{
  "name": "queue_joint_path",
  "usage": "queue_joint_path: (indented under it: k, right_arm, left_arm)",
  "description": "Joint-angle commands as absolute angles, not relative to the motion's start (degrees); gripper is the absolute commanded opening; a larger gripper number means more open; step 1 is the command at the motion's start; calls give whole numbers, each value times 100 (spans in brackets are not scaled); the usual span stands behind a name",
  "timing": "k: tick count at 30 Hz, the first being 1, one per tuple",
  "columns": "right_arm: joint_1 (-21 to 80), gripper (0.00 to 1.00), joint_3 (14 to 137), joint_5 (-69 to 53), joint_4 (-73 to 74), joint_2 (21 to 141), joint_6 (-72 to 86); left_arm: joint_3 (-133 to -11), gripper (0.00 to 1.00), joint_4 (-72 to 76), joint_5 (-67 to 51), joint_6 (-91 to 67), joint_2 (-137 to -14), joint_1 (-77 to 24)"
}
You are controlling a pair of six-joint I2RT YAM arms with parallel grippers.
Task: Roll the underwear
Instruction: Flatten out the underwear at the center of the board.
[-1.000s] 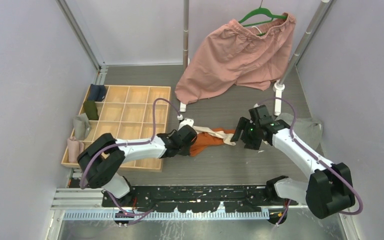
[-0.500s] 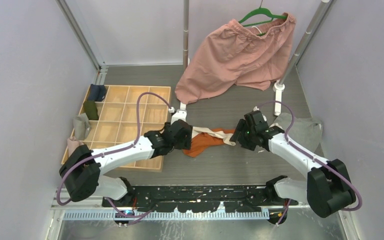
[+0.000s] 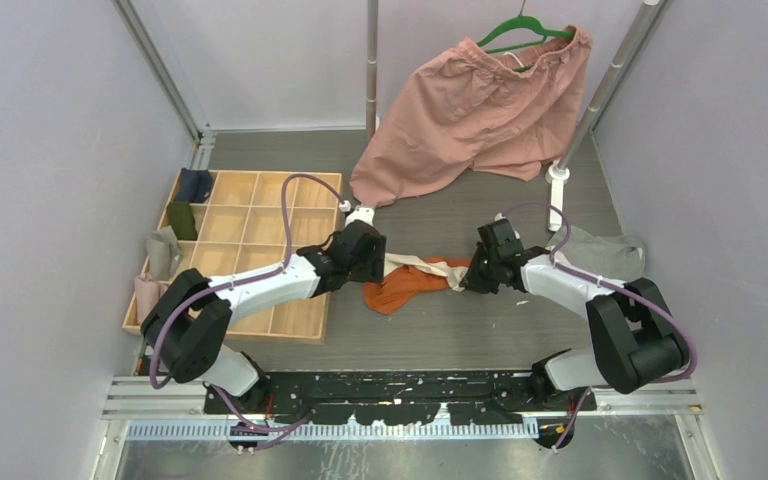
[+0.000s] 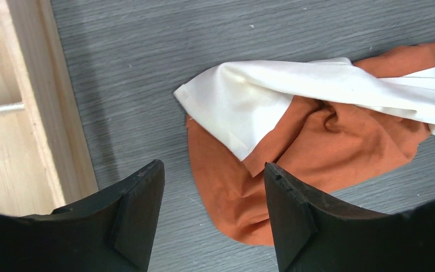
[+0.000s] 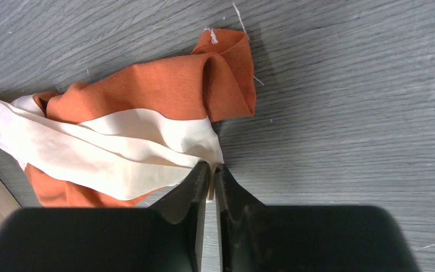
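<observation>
The rust-orange underwear point(image 3: 407, 283) with its cream-white band lies crumpled on the grey table between the two arms. My left gripper point(image 4: 214, 212) stands open just over its left end point(image 4: 272, 170), nothing between the fingers. My right gripper point(image 5: 211, 173) is shut on the cream band's right corner point(image 5: 147, 147). In the top view the left gripper point(image 3: 367, 262) and the right gripper point(image 3: 472, 279) flank the cloth. A grey underwear point(image 3: 605, 255) lies behind the right arm at the right.
A wooden divider tray point(image 3: 260, 215) sits at the left with a few rolled cloths in and beside it. Big pink shorts point(image 3: 470, 115) hang from a green hanger at the back, near two upright poles point(image 3: 371, 60).
The left gripper opened, let go of the cloth and rose a little toward the back. The right gripper moved in and shut on the cream band's right corner.
</observation>
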State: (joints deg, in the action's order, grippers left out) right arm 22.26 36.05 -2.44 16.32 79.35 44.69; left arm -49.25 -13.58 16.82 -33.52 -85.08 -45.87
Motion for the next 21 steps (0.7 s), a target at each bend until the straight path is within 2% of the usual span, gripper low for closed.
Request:
queue_joint_path:
  k: [1, 4, 8, 11, 15, 21]
  right_arm:
    - [2204, 9, 3558, -208, 1469, 7686, 4455]
    - [2202, 1, 3534, 264, 1951, 7173, 4386]
    - [2199, 1, 3550, 716, 2618, 6487, 4316]
    - [2204, 1, 3567, 733, 2811, 6198, 4291]
    - [2199, 1, 3590, 572, 2806, 6186, 4290]
    - [2200, 1, 3567, 438, 2709, 6255, 4280]
  left_arm:
    - [-5192, 66, -909, 1562, -3077, -8623, -4529]
    - [-5222, 65, -844, 1459, -2990, -8679, -4500]
    - [-5330, 62, -813, 1343, -2937, -8843, -4491]
    - [-5412, 56, -781, 1166, -3017, -9031, -4491]
    - [-5435, 48, -624, 1070, -3188, -9203, -4492]
    - [-5638, 46, -557, 1069, -3215, -9606, -4491]
